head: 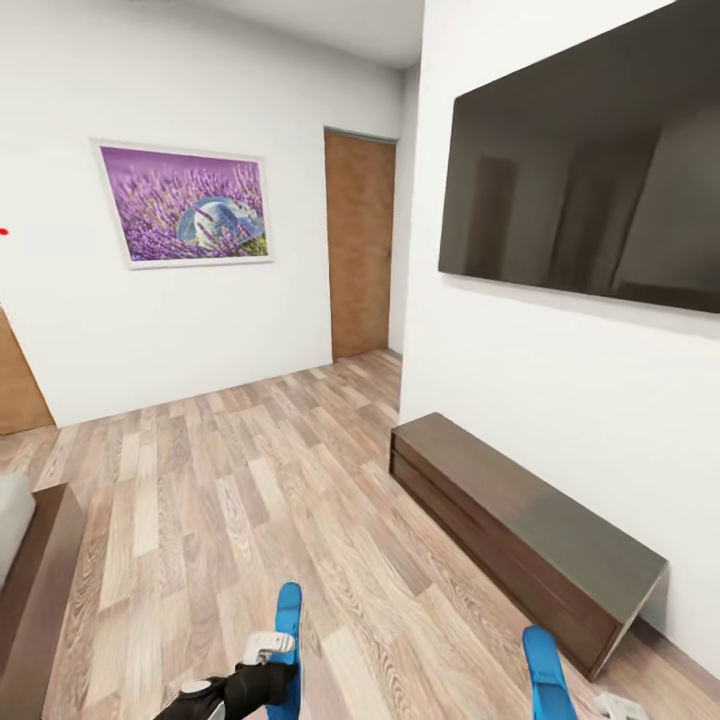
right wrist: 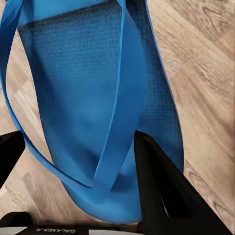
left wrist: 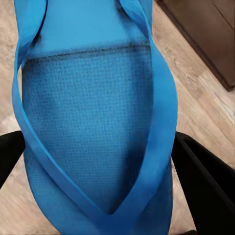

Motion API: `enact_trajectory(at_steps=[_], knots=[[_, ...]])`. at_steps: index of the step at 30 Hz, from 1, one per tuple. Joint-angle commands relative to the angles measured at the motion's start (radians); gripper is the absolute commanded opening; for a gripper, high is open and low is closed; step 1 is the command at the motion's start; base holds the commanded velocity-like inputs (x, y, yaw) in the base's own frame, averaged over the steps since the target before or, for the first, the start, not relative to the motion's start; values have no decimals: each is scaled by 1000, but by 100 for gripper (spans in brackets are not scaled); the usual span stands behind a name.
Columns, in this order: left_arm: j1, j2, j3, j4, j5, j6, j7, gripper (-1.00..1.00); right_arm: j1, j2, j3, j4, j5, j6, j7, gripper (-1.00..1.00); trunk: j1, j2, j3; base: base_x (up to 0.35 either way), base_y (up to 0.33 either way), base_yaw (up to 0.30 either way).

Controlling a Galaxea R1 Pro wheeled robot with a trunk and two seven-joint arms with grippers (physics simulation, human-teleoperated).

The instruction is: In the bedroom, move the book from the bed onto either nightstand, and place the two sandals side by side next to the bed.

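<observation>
Each claw grips a blue sandal: the left claw point(left wrist: 98, 161) holds one sandal point(left wrist: 93, 107), the right claw point(right wrist: 73, 161) the other sandal point(right wrist: 93, 98), above the wood floor point(head: 230, 520).

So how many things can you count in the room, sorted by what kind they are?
Bright blue flip-flop sandals: 2, one held in the left gripper at, one in the right gripper's sandal at
Long low dark-wood cabinet: 1
Big black wall screen: 1
Framed purple flower picture: 1
Brown wooden doors: 2
Bed: 1
Total: 8
</observation>
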Motion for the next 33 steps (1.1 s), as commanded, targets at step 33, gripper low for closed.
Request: enact_trajectory(at_steps=[33], knots=[[-1, -33, 0, 60, 9, -97, 115, -100, 0, 11, -7, 8, 2, 11, 148, -100, 1, -1, 4, 312, -1, 292]])
